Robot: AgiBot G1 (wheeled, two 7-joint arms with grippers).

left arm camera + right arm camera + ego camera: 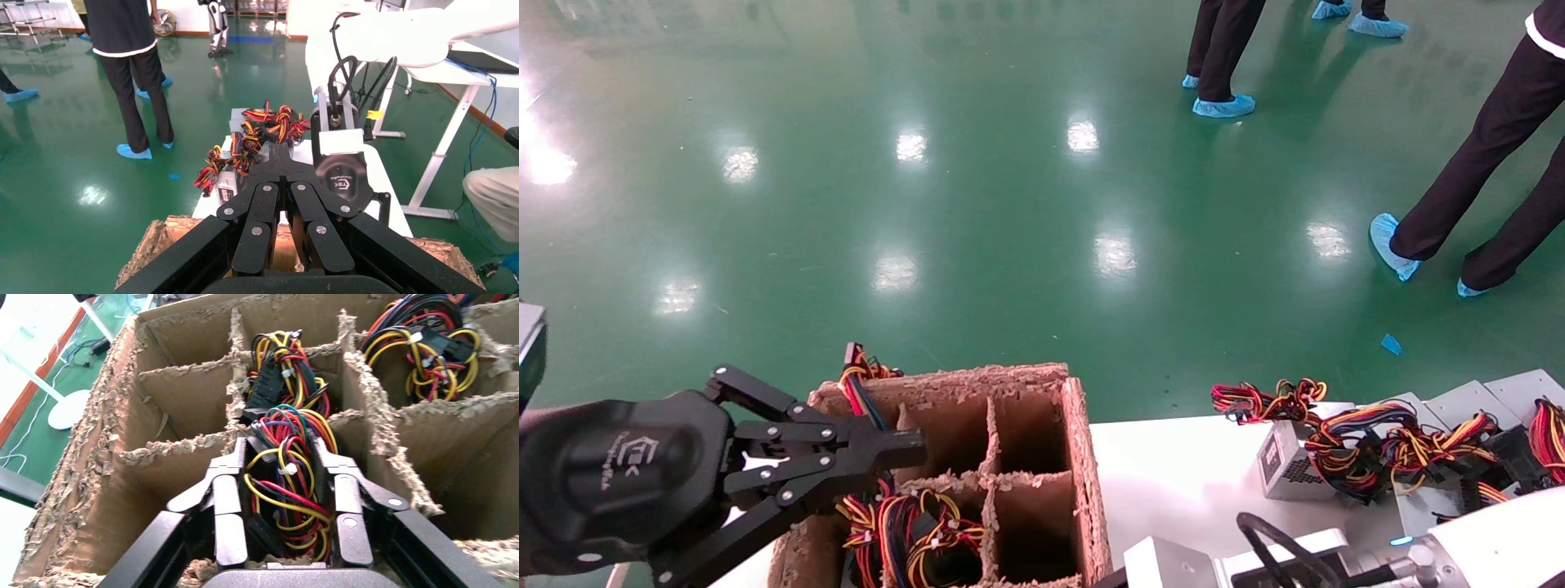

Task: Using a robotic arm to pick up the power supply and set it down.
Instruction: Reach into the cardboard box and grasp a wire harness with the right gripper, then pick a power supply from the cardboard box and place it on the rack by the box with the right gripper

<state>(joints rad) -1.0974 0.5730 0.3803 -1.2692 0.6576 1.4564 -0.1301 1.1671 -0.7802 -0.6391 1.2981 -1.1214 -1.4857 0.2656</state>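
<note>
Right end effector (281, 450): mine, half-open, straddling the wires.
Power supply (287, 496): directly below me in a cardboard box (177, 392) cell, long axis downward.
Left end effector (911, 445): closed, farther off.

Factory hall: glossy green floor (977, 204), shoe covers (1223, 105).

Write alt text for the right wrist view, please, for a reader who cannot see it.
The right gripper reaches down into a cell of the cardboard box, its open fingers straddling a bundle of red, yellow and black wires. More wire bundles fill nearby cells, and several other cells are bare.
</note>
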